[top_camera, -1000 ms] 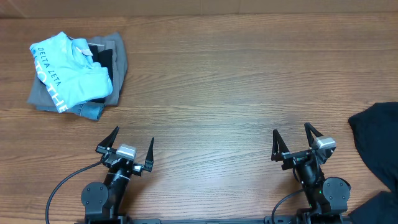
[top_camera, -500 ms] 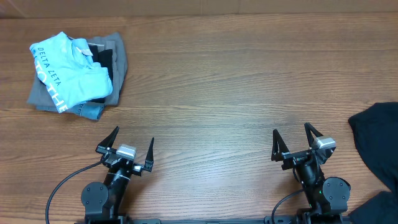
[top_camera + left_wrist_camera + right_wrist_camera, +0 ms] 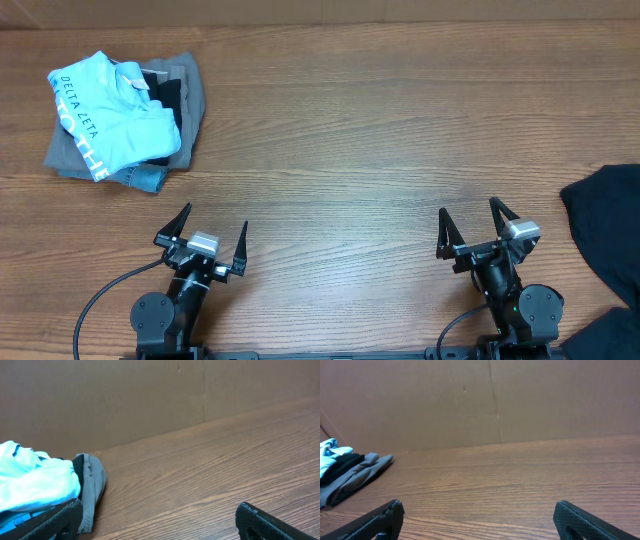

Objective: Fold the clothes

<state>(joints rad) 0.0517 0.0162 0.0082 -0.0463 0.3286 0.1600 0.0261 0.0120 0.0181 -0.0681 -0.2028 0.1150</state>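
Note:
A pile of folded clothes lies at the far left of the table, a light blue printed garment on top of black, grey and denim ones. It also shows in the left wrist view and in the right wrist view. A dark unfolded garment lies at the right edge. My left gripper is open and empty near the front edge, well short of the pile. My right gripper is open and empty, left of the dark garment.
The wooden table stretches between the pile and the dark garment. A brown cardboard wall stands along the table's far edge. A black cable runs from the left gripper.

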